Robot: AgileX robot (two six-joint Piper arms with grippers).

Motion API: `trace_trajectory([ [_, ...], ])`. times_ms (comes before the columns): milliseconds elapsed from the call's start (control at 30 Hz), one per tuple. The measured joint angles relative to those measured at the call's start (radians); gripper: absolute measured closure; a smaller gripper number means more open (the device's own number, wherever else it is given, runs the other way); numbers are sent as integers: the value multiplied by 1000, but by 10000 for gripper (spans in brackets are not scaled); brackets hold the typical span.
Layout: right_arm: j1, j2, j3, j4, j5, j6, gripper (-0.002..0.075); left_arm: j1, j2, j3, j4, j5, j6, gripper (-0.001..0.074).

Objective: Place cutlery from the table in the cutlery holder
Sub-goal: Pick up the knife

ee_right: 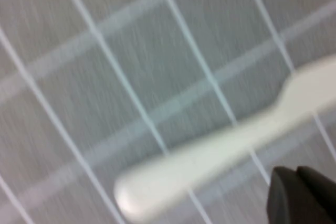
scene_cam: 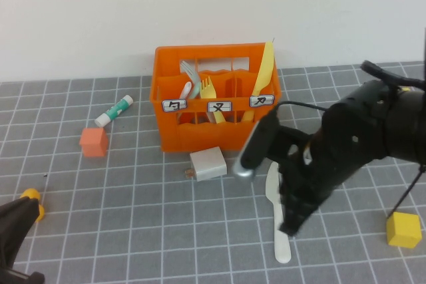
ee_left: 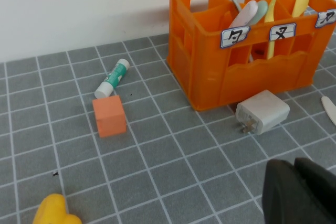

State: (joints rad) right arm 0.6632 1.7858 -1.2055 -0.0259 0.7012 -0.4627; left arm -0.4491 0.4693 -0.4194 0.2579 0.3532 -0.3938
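Two arms share the grey tiled table (scene_cam: 133, 231): the left gripper (scene_cam: 16, 237) sits parked at the near left corner, and it is closed. Most bare tiles lie along the near edge, between that corner and the white knife (scene_cam: 281, 234). Right gripper (scene_cam: 293, 221), low over the near right part, hovers just beside the knife's handle; its opening is hidden. Toward the far edge stands the orange crate (scene_cam: 200, 134), a pale yellow fork (scene_cam: 210, 94) upright in its middle compartment, a white charger (scene_cam: 208, 163) touching its front.
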Motion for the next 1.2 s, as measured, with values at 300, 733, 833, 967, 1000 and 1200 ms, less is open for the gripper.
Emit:
trace_trajectory([
  [300, 0, 63, -4, 176, -135, 109, 365, 0, 0, 0, -14, 4, -4, 735],
  [733, 0, 124, -4, -58, -141, 555, 315, 0, 0, 0, -24, 7, -4, 735],
  [833, 0, 138, -4, -43, -138, 560, 315, 0, 0, 0, -24, 8, -4, 735],
  [967, 0, 144, -10, -41, -126, 550, 317, 0, 0, 0, -24, 10, -4, 735],
  [1000, 0, 145, -10, -39, -121, 542, 321, 0, 0, 0, -24, 10, -4, 735],
  [1200, 6, 145, -12, -28, -100, 463, 404, 0, 0, 0, -24, 8, -4, 735],
])
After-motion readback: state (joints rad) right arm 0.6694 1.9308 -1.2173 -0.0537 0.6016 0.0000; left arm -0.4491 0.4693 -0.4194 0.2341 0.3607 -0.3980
